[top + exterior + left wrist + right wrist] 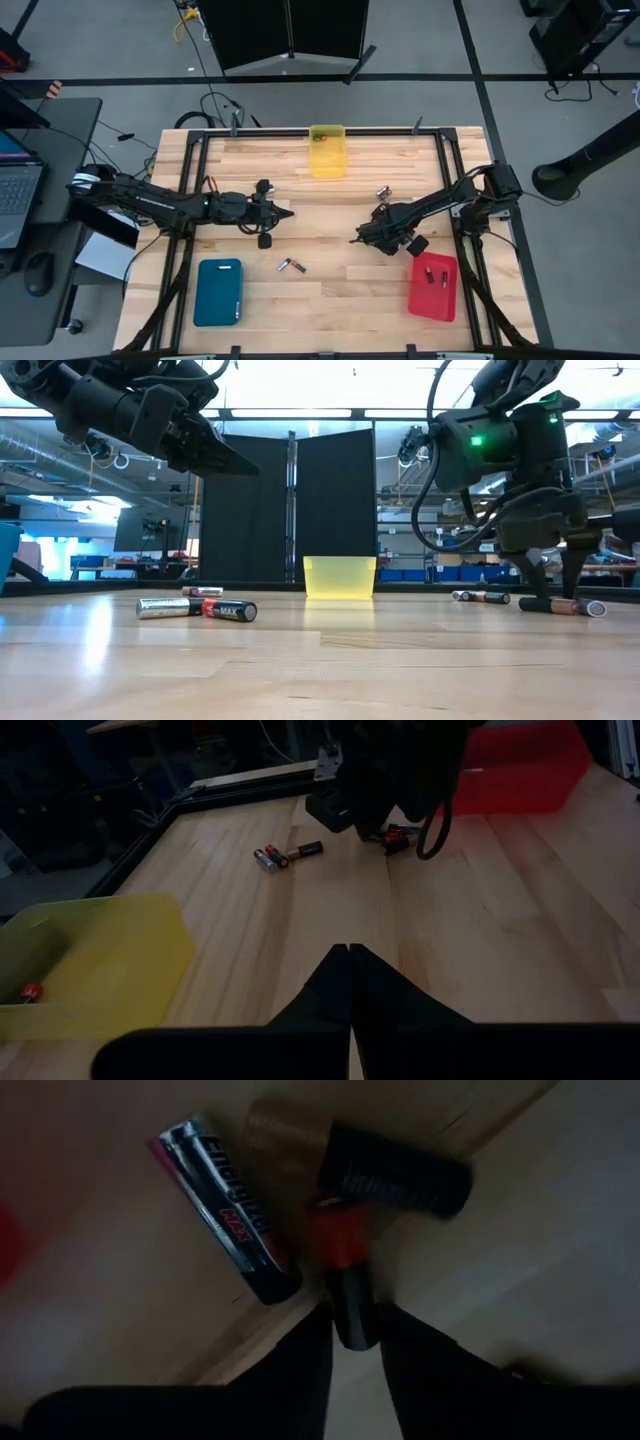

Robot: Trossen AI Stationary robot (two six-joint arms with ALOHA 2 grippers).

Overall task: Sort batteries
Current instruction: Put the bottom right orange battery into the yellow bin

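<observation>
Right arm reaching in from the table's (pixel 330 300) right edge, bent low, wrist tipped down just left of the red tray (pixel 433 287). Right gripper (pixel 352 1342) down at the wood, fingers (pixel 300 1360) closed either side of a red-and-black battery (pixel 345 1280); contact looks made, grip depth hard to judge. Touching that cell: a black battery (pixel 228 1215) printed "Energizer MAX", and a dark cell with a copper end (pixel 390 1175) lying across its far tip. Left arm stretched level from the left edge, held above the table, left of the red tray and well apart from it. Left gripper (pixel 350 955) pressed together, tips meeting, holding nothing. Two batteries (pixel 292 266) loose on the wood between blue tray (pixel 218 291) and red tray; nearer one marked "MAX" in the low view. Another pair (pixel 383 190) above the right gripper. Two cells (pixel 436 276) inside the red tray. One cell (pixel 28 992) inside the yellow tray (pixel 327 150) at the far edge.
</observation>
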